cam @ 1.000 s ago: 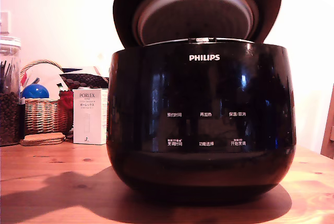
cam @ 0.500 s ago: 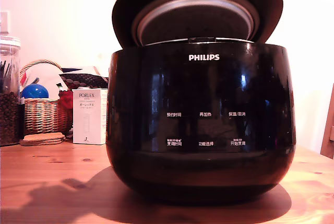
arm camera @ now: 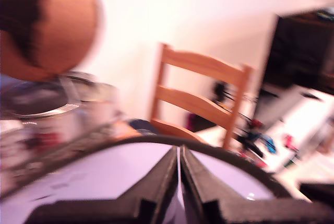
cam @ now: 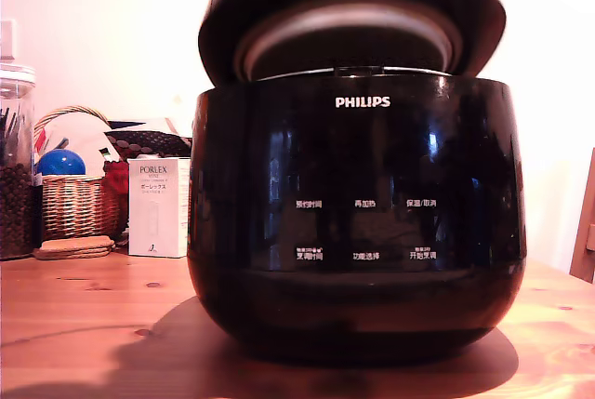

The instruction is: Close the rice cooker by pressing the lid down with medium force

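— While the lid stands partly raised above the rice cooker, at 12 o'clock, what remains?
— Judged: final press until latched. Pincer fingers are together, holding nothing, against the lid.

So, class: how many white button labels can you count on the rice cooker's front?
6 on the rice cooker: three in an upper row, three in a lower row, below the PHILIPS logo. None appear hidden.
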### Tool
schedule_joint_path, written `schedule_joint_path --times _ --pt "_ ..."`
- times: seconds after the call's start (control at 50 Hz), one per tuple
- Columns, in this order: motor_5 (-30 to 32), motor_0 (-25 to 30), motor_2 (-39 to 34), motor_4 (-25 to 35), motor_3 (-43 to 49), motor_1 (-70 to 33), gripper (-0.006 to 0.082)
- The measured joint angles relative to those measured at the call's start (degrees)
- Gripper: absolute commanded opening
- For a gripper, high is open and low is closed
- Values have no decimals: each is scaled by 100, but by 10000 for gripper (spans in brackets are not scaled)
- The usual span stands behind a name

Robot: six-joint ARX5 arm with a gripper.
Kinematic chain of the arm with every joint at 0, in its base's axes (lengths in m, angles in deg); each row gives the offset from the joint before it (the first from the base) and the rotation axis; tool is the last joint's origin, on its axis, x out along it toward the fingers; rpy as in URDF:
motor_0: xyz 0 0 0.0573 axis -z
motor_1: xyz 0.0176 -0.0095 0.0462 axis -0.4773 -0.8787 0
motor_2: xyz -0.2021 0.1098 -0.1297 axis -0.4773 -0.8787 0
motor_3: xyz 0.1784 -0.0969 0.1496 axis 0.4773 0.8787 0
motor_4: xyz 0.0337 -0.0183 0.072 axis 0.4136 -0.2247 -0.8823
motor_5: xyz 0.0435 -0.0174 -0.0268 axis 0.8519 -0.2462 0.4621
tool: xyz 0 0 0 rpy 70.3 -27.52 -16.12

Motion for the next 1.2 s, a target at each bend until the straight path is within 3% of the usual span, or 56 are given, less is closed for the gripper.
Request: schedule_joint_path --times 0.24,0.46,1.02,1.2 --pt "133 170 0 59 -396 -92 -24" --pt "684 258 0 92 -424 -142 -24" --pt "831 348 -48 227 -745 -765 -24" --pt "850 350 -557 212 -1611 -754 -24"
